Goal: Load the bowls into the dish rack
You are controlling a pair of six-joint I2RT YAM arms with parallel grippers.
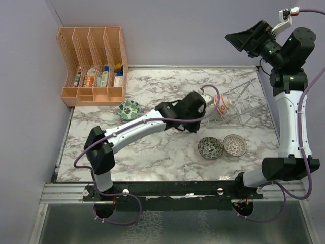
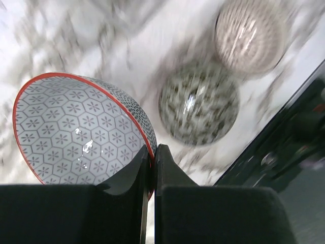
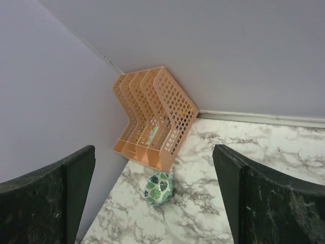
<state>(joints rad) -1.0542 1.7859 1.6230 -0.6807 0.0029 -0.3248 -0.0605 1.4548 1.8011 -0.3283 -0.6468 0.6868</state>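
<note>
My left gripper [image 2: 153, 152] is shut on the rim of a red-rimmed bowl [image 2: 76, 132] with a hexagon flower pattern. In the top view it [image 1: 214, 105] holds this bowl [image 1: 223, 103] at the left end of the clear dish rack [image 1: 246, 104]. A dark speckled bowl [image 1: 209, 148] and a pink-white lattice bowl [image 1: 234, 145] sit side by side in front of the rack; both also show in the left wrist view, the speckled bowl [image 2: 199, 104] and the lattice bowl [image 2: 249, 33]. A green-leaf bowl [image 1: 129, 108] lies at the left. My right gripper [image 3: 155, 157] is open, empty and raised high at the back right [image 1: 244, 39].
An orange four-slot file organizer [image 1: 94, 66] with small items stands in the back left corner, next to the green-leaf bowl [image 3: 159, 188]. Purple walls close the back and left. The left arm [image 1: 137, 127] stretches across the marble table [image 1: 152, 157].
</note>
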